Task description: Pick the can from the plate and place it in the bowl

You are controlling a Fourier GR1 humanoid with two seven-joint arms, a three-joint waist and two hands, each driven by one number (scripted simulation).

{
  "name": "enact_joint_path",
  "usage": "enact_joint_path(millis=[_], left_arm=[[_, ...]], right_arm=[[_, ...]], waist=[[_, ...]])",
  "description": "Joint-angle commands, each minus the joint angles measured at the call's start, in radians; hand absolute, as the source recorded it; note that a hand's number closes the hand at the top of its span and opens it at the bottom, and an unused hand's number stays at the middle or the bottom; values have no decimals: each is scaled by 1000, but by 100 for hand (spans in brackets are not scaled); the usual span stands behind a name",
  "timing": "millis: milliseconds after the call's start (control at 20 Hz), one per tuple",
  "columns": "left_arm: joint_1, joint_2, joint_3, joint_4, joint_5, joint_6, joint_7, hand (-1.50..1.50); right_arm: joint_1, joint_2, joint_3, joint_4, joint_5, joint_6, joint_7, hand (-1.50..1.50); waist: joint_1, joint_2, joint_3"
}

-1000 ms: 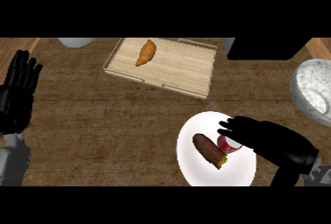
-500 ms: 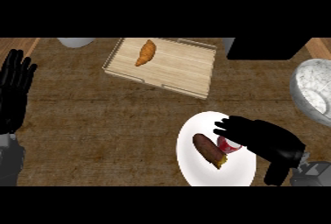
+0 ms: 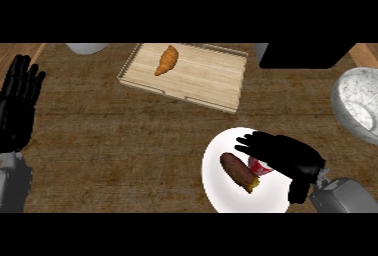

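Hovering over the white plate (image 3: 221,192), the right hand (image 3: 284,155) is still open above the red can (image 3: 260,166), which stands under its palm. The bowl (image 3: 354,107) sits up and right of that hand. The left hand (image 3: 20,102) rests with fingers straight.

The dark brown wooden table (image 3: 125,140) shows a coarse, streaky grain with a matt finish. On it, the pale rectangular wooden tray (image 3: 214,80) looks smooth, with fine straight grain. The round white plate (image 3: 221,192) is plain, smooth and evenly matt. The grey-white speckled bowl (image 3: 354,102) has a marbled, stone-like inner surface. The black right hand (image 3: 284,155) and black left hand (image 3: 18,105) look like matt plastic, on smooth grey forearms.
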Motion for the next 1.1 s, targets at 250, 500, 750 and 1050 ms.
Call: enact_joint_path(millis=[250, 500, 750, 1050], left_arm=[[-14, -3, 42, 79, 9, -32, -62, 0], [23, -12, 31, 41, -6, -34, -52, 0], [1, -8, 37, 12, 9, -35, -7, 0], [-45, 6, 47, 73, -5, -44, -23, 0]], right_arm=[[-24, 61, -33, 135, 105, -47, -14, -150], [-38, 56, -55, 225, 150, -98, -60, -150], [-74, 97, -84, 272, 136, -200, -158, 150], [-101, 123, -110, 291, 163, -230, -201, 150]], waist=[[-2, 0, 0], [0, 0, 0], [2, 0, 0], [-1, 0, 0]])
